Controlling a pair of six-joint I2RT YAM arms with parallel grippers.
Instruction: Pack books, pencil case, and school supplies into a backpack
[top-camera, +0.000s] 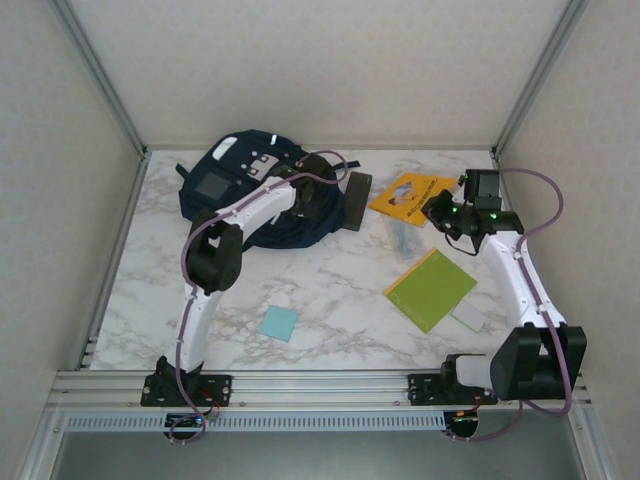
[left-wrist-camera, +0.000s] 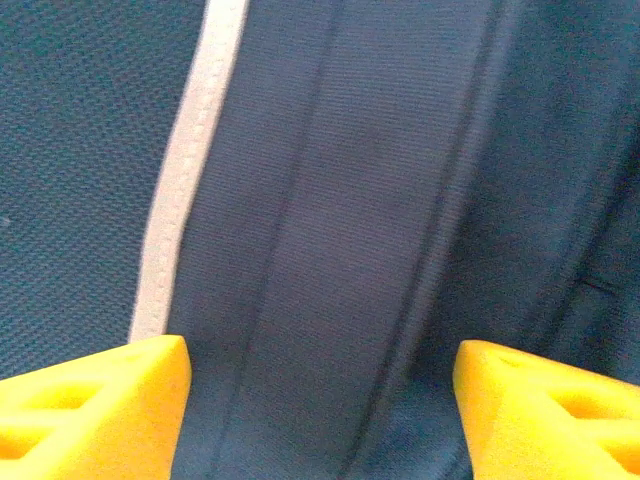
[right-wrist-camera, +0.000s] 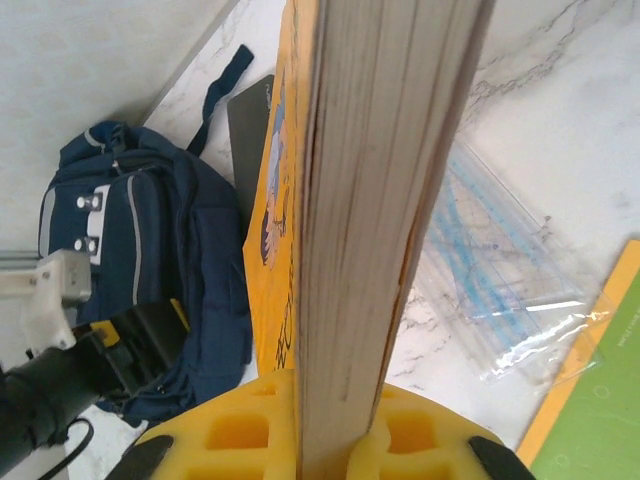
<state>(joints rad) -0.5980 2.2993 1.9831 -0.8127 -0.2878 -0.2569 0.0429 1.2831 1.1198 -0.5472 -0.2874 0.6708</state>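
One orange book (right-wrist-camera: 390, 200), clamped edge-on in right gripper (right-wrist-camera: 340, 425) jaws; left gripper (left-wrist-camera: 320, 400) jaws parted over backpack (left-wrist-camera: 330, 200), best used to hold its mouth wide for insertion.

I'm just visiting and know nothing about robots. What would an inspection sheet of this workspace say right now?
Surface: marble-patterned table, no spills seen.
Job's things: navy backpack at the far left, dark pencil case beside it; orange book, green book, clear packet and light-blue pad all outside it.
Clutter: small white card beside the green book.
Tools: left tool open over the backpack fabric; right tool shut on the orange book's edge.
Cables: a purple cable loops along each arm.
Surroundings: pale walls, metal frame posts, rail at the near edge.
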